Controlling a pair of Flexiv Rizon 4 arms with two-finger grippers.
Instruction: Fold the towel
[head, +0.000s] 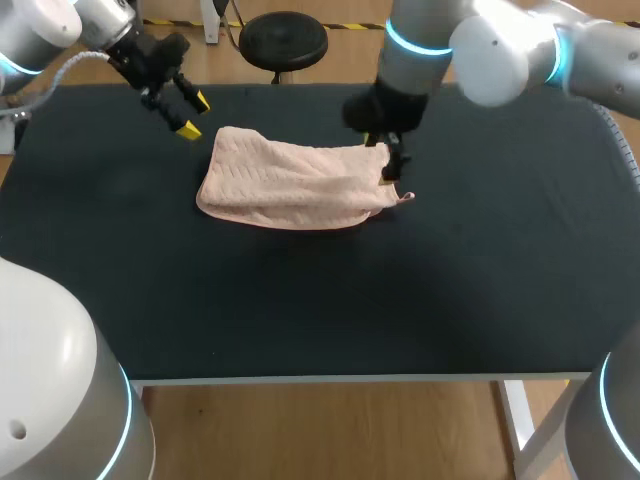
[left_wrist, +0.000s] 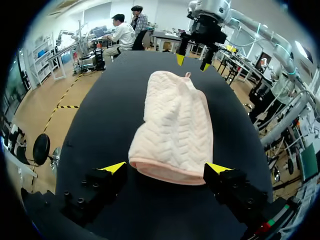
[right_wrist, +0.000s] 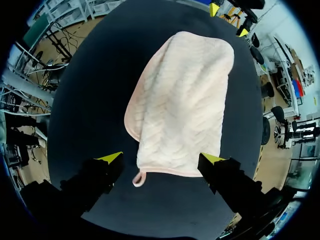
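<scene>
We judge the pale pink quilted towel (head: 290, 185), lying doubled over on the black surface (head: 480, 260), largely folded, with our left fingers (left_wrist: 112, 167) and right fingers (right_wrist: 212, 160) spread, empty, at its opposite ends.

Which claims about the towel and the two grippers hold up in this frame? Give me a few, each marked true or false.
1. The towel lies on the black table. True.
2. The left gripper is shut on the towel. False: its fingers are open and hold nothing.
3. The right gripper is open at the towel end that has the small loop. True.
4. The towel is blue. False: it is pale pink.
5. Both grippers are at the same end of the towel. False: they are at opposite ends.
</scene>
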